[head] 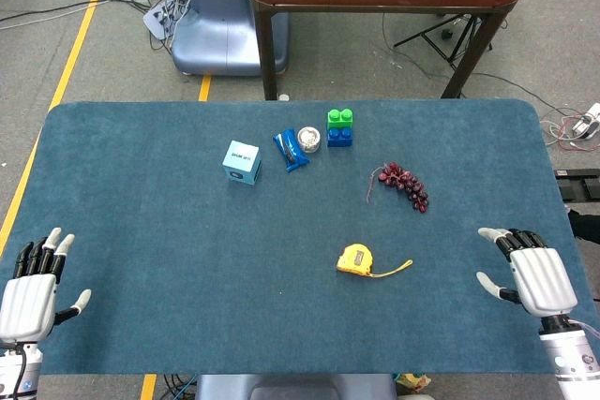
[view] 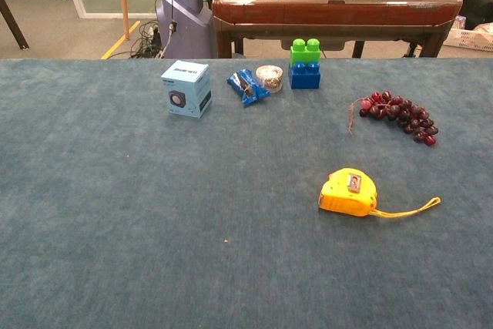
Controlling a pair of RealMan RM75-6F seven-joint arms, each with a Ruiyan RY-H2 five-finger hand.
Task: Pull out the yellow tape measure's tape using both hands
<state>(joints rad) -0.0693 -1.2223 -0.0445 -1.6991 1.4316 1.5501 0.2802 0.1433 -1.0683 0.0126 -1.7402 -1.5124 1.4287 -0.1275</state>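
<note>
A: Head view first. Status of hands?
B: Left hand point(head: 30, 295) hovering above near-left table edge, fingers spread, holding nothing. Right hand point(head: 532, 274) at near-right edge, likewise spread and holding nothing.
A: Location of task item?
B: Yellow tape measure point(head: 356, 259) lying on blue table cloth point(head: 141, 194), right of centre, well apart from both hands. Yellow wrist strap point(head: 396, 270) trailing toward right hand.
A: Other items?
B: Far row: light-blue box point(head: 242, 162), blue wrapped packet point(head: 290, 149), small round tin point(head: 308, 140) just beside packet, green-on-blue building blocks point(head: 339, 127). Bunch of dark red grapes point(head: 404, 185) beyond tape measure.
A: Chest view?
B: No hands visible. Tape measure point(view: 349, 192) flat on cloth, strap point(view: 408, 209) extending right. Grapes point(view: 398, 116) behind; box point(view: 186, 88), packet point(view: 247, 86), tin point(view: 269, 76), blocks point(view: 305, 63) along far side.
</note>
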